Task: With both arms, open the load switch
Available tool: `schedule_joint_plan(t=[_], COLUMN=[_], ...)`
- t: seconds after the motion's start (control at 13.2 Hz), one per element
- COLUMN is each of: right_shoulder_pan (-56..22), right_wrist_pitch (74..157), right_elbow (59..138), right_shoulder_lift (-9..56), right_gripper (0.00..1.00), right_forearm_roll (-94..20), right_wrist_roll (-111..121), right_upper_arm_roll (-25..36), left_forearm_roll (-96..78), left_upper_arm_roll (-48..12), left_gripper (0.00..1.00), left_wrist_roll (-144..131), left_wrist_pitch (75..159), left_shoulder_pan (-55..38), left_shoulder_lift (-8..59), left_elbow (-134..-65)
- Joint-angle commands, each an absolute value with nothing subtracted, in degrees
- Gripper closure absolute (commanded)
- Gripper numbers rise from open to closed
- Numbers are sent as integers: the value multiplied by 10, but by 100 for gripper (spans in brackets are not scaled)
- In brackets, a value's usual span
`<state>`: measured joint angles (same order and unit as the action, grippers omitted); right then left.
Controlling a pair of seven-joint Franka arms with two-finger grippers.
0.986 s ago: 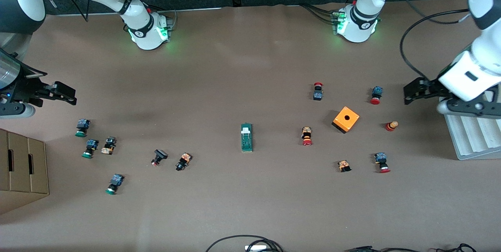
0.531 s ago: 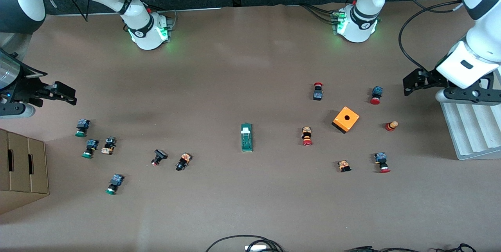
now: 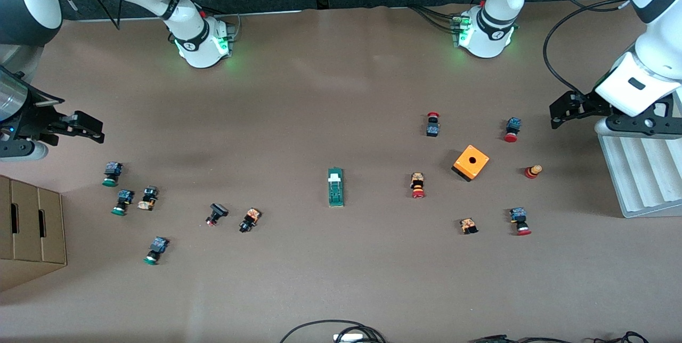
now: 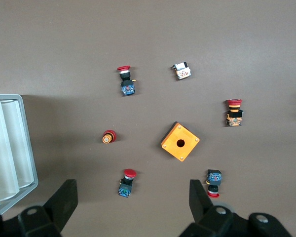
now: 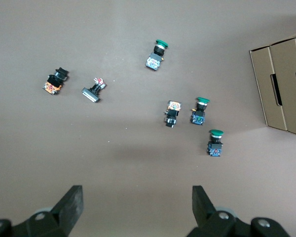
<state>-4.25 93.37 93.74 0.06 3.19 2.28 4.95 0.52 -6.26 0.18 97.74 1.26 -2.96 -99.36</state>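
1. We are holding the left gripper point(image 3: 557, 117) and right gripper point(image 3: 96, 129) spread, empty, at the table's ends.
2. The load switch point(image 3: 335, 187) is lying untouched midway between them; next, both must reach inward.

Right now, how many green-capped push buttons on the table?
3, all toward the right arm's end: one farthest from the front camera, one beside an orange-bodied part, one nearest. None seem hidden.
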Motion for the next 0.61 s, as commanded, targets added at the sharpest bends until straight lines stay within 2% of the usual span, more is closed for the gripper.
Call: schedule_joint_plan(t=[0.0, 0.53], right_shoulder_pan=[-46, -46], right_wrist_pitch=[936, 937], right_elbow=[933, 933], right_shoulder_lift=[1, 1], right_gripper=[0, 0], right_forearm_roll=[41, 41], right_wrist_roll=[21, 21], right_upper_arm_roll=[51, 51], left_forearm_roll=[1, -2], left_upper_arm_roll=[-64, -65], left_gripper=[0, 0], left_wrist_roll=[-17, -28], left_wrist_pitch=[972, 968], left_shoulder_pan=[17, 17], left_shoulder_lift=[-33, -32], left_elbow=[-992, -991])
